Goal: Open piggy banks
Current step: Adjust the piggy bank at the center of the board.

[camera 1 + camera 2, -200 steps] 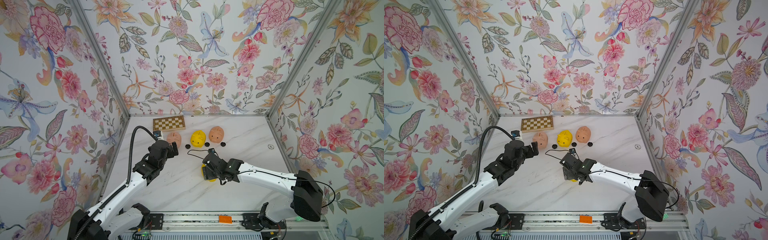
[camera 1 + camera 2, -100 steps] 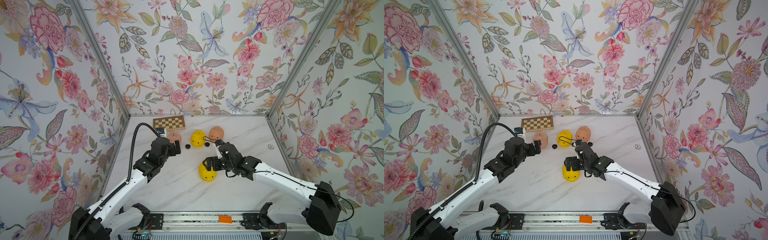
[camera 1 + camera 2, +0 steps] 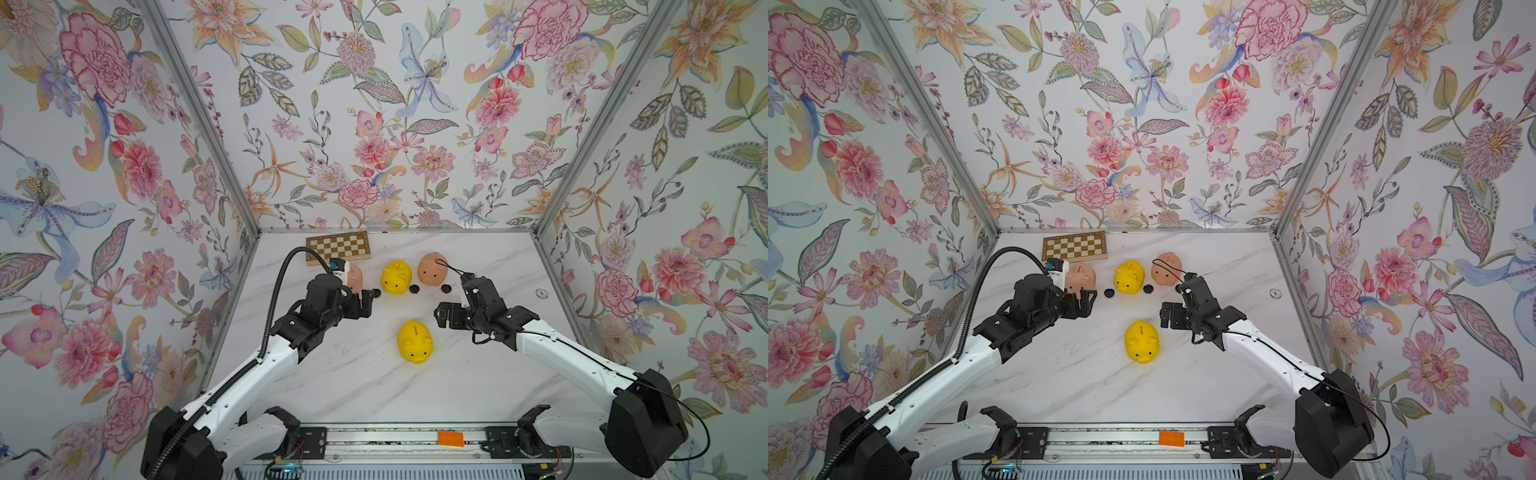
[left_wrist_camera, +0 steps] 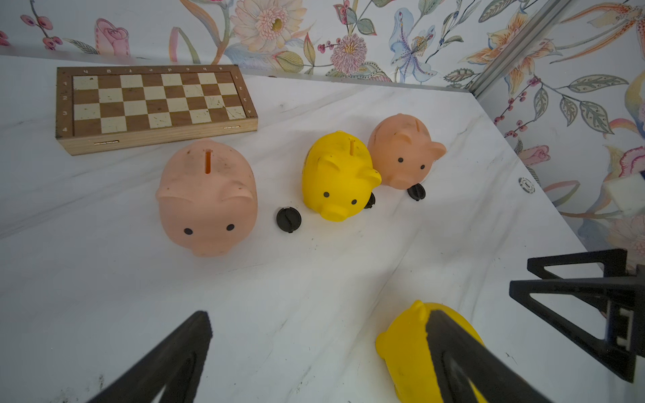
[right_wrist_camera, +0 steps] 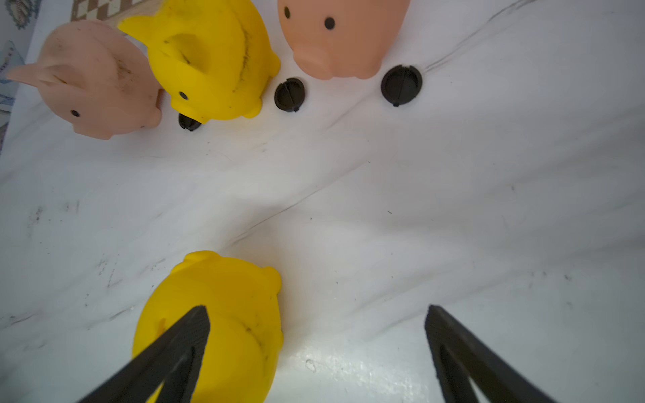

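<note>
So the lone yellow piggy bank [image 3: 414, 341] stands upright on the marble table [image 3: 365, 386], coin slot up, snout pointing back toward the arm bases. It's in the gap between the two grippers and a bit closer to the bases than either one. The right gripper [image 5: 316, 310] is the nearer one, just beside it with jaws spread wide and nothing between them. In the right wrist view one finger [image 5: 181, 345] crosses in front of the pig's back, but in both top views it looks clear of it. The left gripper [image 4: 317, 313] is also wide open and empty, on the pig's other side and a little further off. Out past the fingertips, the other three banks stand in a row: a pale pink pig [image 4: 207, 195] just beyond the left gripper, a second yellow pig [image 4: 336, 176] in the middle, and a peach pig [image 4: 401, 151] beyond the right gripper. Three black plugs [image 4: 288, 219] lie loose on the table right by that row. The chessboard [image 4: 153, 104] lies behind the pale pink one, against the back wall.
</note>
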You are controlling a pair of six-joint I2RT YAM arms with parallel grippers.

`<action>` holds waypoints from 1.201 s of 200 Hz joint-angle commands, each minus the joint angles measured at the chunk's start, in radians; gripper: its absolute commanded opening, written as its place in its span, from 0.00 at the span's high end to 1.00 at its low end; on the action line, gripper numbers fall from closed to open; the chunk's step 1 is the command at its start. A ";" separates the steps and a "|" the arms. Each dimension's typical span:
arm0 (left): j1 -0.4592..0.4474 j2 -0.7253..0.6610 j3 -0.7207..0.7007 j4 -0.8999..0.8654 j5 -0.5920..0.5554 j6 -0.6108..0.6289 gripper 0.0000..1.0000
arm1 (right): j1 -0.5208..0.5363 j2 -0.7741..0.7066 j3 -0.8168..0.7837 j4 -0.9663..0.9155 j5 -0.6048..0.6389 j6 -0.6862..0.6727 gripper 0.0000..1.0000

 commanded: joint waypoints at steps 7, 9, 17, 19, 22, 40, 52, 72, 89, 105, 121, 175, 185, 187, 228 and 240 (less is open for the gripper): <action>0.006 0.032 0.061 -0.033 0.052 0.090 0.01 | 0.007 0.059 -0.030 -0.024 0.035 0.020 0.01; 0.006 0.035 0.066 -0.036 0.054 0.092 0.01 | 0.009 0.063 -0.030 -0.024 0.035 0.020 0.01; 0.006 0.042 0.076 -0.043 0.057 0.096 0.01 | 0.019 0.075 -0.035 -0.017 0.039 0.020 0.01; 0.006 0.043 0.078 -0.045 0.057 0.097 0.01 | 0.020 0.078 -0.037 -0.014 0.039 0.019 0.01; 0.006 0.044 0.079 -0.045 0.058 0.099 0.01 | 0.024 0.082 -0.040 -0.009 0.040 0.019 0.01; 0.006 0.044 0.062 -0.024 0.056 0.099 0.01 | 0.038 0.107 -0.040 -0.009 0.043 0.013 0.01; 0.007 0.049 0.056 -0.016 0.062 0.093 0.01 | 0.053 0.118 -0.040 -0.008 0.053 0.011 0.01; 0.006 0.057 0.056 -0.013 0.079 0.082 0.01 | 0.072 0.141 -0.038 -0.002 0.077 0.021 0.01; 0.006 0.056 0.057 -0.018 0.077 0.076 0.01 | 0.101 0.154 -0.047 0.005 0.106 0.036 0.01; 0.008 0.052 0.055 -0.018 0.083 0.068 0.01 | 0.126 0.164 -0.059 0.007 0.118 0.056 0.01; 0.006 0.050 0.050 -0.015 0.096 0.052 0.01 | 0.159 0.173 -0.068 0.010 0.121 0.073 0.01; 0.006 0.038 0.033 -0.027 0.114 0.033 0.01 | 0.280 0.188 -0.073 0.064 0.132 0.115 0.01; 0.007 0.045 0.034 -0.038 0.129 0.034 0.01 | 0.300 0.194 -0.071 0.079 0.136 0.117 0.01; 0.007 0.046 0.035 -0.039 0.133 0.033 0.01 | 0.303 0.196 -0.070 0.080 0.136 0.118 0.01; 0.005 0.068 0.025 -0.066 0.260 0.037 0.01 | 0.364 0.220 -0.056 0.112 0.140 0.139 0.01; 0.000 0.063 0.016 -0.075 0.301 0.050 0.01 | 0.362 0.208 -0.071 0.116 0.152 0.147 0.01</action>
